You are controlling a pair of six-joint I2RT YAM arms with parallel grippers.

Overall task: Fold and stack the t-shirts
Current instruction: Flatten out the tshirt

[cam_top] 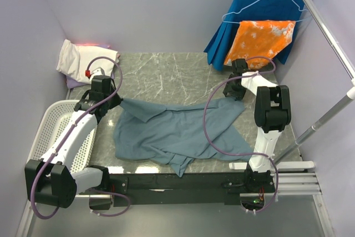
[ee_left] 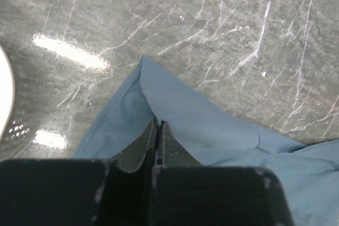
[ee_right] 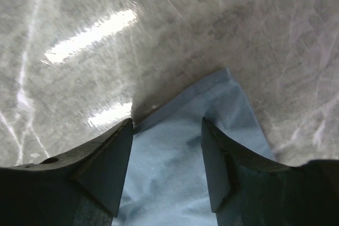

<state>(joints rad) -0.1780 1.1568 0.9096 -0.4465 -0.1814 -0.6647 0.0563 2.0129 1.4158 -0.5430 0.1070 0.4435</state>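
The dusty blue-grey t-shirt [cam_top: 177, 131] lies crumpled and spread across the middle of the marble table. My left gripper [cam_top: 113, 104] is at its left corner; in the left wrist view its fingers [ee_left: 159, 121] are shut together on a raised ridge of the shirt [ee_left: 212, 130]. My right gripper [cam_top: 232, 94] is at the shirt's far right corner; in the right wrist view it [ee_right: 167, 125] is open, with the shirt's corner [ee_right: 169, 162] lying between the fingers. A cream-white folded t-shirt [cam_top: 83, 59] sits at the back left on a lavender one [cam_top: 74, 83].
A white mesh basket [cam_top: 50, 131] stands at the left table edge beside my left arm. A royal-blue pleated garment [cam_top: 255, 9] and an orange-and-white blotched cloth [cam_top: 260, 40] hang at the back right from a metal rail [cam_top: 327, 31].
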